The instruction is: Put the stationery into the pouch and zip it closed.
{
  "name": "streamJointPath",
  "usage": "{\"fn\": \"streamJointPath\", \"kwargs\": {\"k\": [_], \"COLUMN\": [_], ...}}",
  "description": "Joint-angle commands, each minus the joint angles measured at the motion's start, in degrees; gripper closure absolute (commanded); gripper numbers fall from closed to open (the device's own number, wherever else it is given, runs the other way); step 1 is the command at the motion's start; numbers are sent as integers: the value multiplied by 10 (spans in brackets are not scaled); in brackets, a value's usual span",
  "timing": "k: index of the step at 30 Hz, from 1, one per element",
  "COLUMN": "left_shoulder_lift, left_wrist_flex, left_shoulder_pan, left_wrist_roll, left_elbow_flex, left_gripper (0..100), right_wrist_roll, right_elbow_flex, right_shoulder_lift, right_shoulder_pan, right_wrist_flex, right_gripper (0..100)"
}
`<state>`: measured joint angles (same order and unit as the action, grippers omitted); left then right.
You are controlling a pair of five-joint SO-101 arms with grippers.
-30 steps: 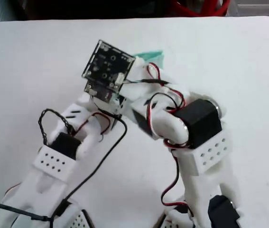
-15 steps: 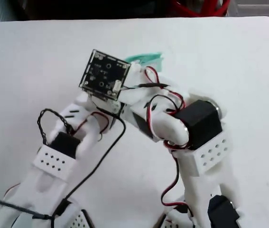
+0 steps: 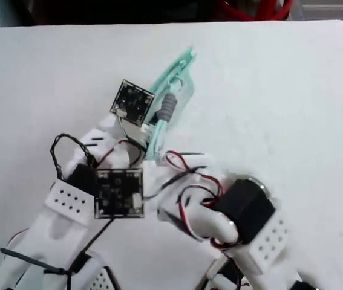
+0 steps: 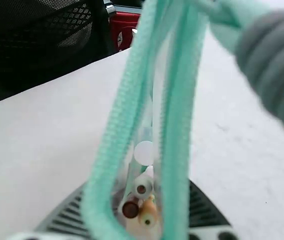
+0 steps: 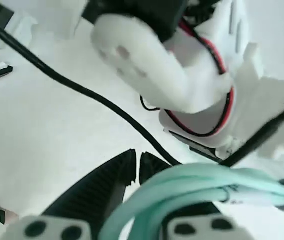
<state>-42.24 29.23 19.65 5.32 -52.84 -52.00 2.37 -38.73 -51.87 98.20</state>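
Right gripper (image 5: 135, 164) jaws nearly closed, at the grey pull's cord loop; left gripper (image 4: 197, 212) hold: cannot tell. Mouth gapes, pens (image 4: 140, 200) loose inside; slipping pinch or tilt could spill them before zipping.

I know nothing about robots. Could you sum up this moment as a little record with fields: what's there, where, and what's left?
Pouch: clear, mint-edged pouch standing on edge between the two arms, mouth unzipped.
Contents: pens inside, their ends showing.
Zip pull: grey pull partway along the pouch's edge.
Right gripper: close against the pull's mint cord loop.
Surface: white table.
Left to do: zip it closed.
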Motion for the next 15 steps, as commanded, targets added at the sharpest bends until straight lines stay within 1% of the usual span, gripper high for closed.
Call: {"fn": "streamJointPath", "kwargs": {"k": [1, 6, 8, 11, 12, 15], "left_shoulder_lift": [-3, -3, -3, -3, -3, -3], "left_wrist_flex": [4, 4, 3, 3, 2, -1], "left_shoulder_pan": [-4, -4, -4, -5, -5, -5], "left_wrist_roll": [-7, -8, -8, -8, -8, -8], "left_elbow_flex": [22, 21, 21, 22, 23, 25], "left_gripper": [928, 928, 928, 928, 928, 928], "right_wrist_roll": [-16, -12, -12, -24, -49, -162], "right_elbow_flex": [-10, -85, -70, 22, 63, 185], "right_shoulder_lift": [-21, -32, -50, -88, -103, -154], "right_shoulder_pan": [40, 157, 207, 284, 306, 372], "right_wrist_flex": [1, 3, 3, 3, 3, 2], "right_gripper": [980, 965, 878, 715, 690, 683]}}
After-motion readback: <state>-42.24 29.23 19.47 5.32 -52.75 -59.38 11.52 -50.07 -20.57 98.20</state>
